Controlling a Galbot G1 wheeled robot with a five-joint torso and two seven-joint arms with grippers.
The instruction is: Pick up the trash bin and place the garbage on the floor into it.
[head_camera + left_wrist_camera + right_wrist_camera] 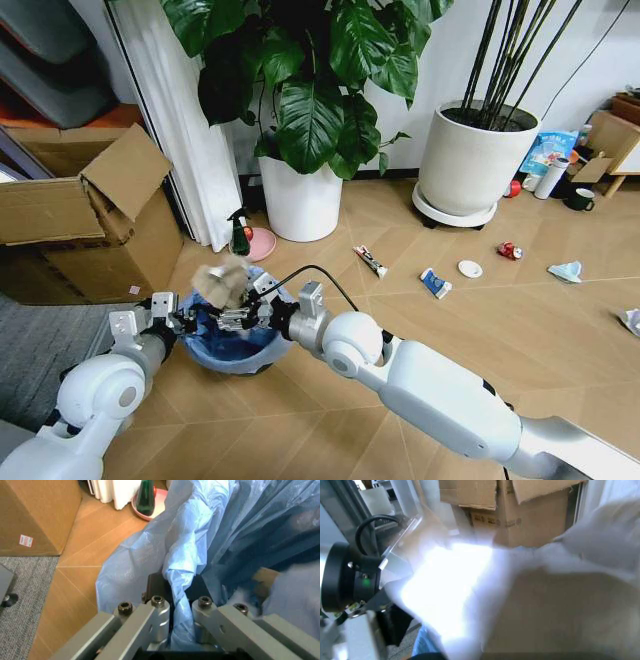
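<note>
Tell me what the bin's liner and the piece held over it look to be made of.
The trash bin liner looks like thin light blue plastic film: crinkled, folded, faintly glossy. The garbage in the right gripper looks like crumpled paper or tissue, matte whitish-tan, though blurred. The left gripper pinches the liner at the rim.

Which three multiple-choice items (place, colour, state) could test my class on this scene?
1. Where does the small red can lie? A) on the wooden floor beside the flat white disc; B) on grey carpet; C) on a cardboard box.
2. What colour is the crinkly plastic bag lining the small round dark trash bin? A) black; B) light blue; C) yellow.
3. How is the left gripper? A) open over the floor; B) holding a bottle; C) shut on the bin's rim.
Key: 1 A, the can lies by the disc; 2 B, blue folds cover the rim; 3 C, its fingers clamp rim and bag, while the right gripper hangs over the bin.
</note>
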